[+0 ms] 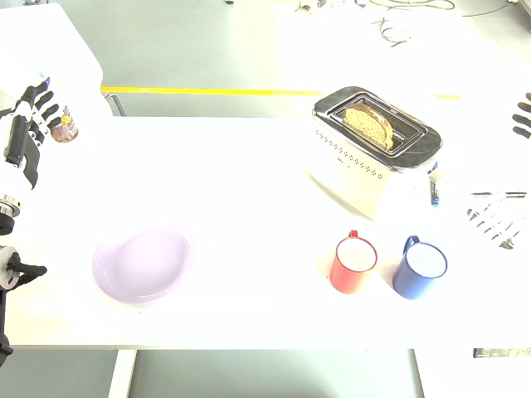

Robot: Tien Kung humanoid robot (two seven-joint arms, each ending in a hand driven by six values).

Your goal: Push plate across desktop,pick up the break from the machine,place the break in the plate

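Observation:
A pale lilac plate [142, 267] lies on the white table [249, 191] at the front left. A slice of brown bread [368, 124] stands upright in a slot of the silver toaster [373, 153] at the back right. My left hand [29, 116] hovers at the far left edge, well above and left of the plate, fingers spread and holding nothing. Only the dark fingertips of my right hand [523, 116] show at the right edge, clear of the toaster.
A red mug [353, 262] and a blue mug [421, 268] stand side by side in front of the toaster. A small amber bottle [65, 128] sits beside my left hand. A silver wire rack [496, 217] lies at the right edge.

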